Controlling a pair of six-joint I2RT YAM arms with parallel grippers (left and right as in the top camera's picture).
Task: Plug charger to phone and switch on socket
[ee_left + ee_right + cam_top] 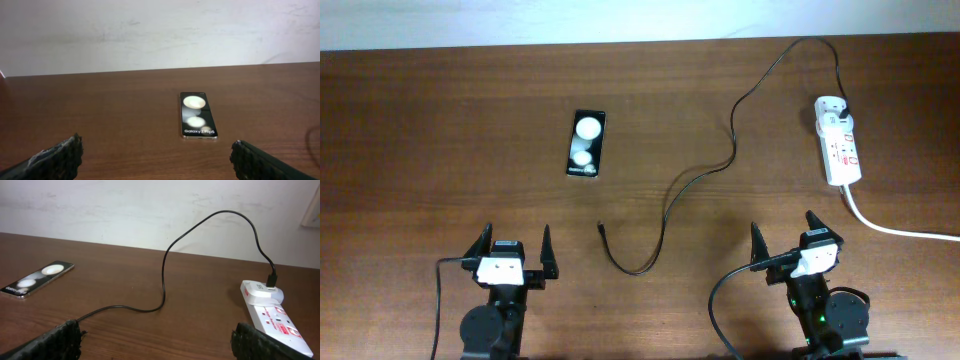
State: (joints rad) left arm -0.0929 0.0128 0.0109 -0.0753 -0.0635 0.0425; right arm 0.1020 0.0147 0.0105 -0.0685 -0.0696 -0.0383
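The black phone [586,143] lies flat at centre left, screen up with two white spots; it also shows in the left wrist view [197,115] and the right wrist view [37,278]. The thin black charger cable [720,165] runs from the white socket strip [839,140] across the table, and its connector tip [601,228] lies free below the phone. The cable [165,275] and socket [272,312] show in the right wrist view. My left gripper [512,250] is open and empty near the front edge. My right gripper [785,245] is open and empty, below the socket.
The socket's thick white cord [900,230] trails off to the right edge. The wooden table [440,130] ends at a white wall [150,30] along the back.
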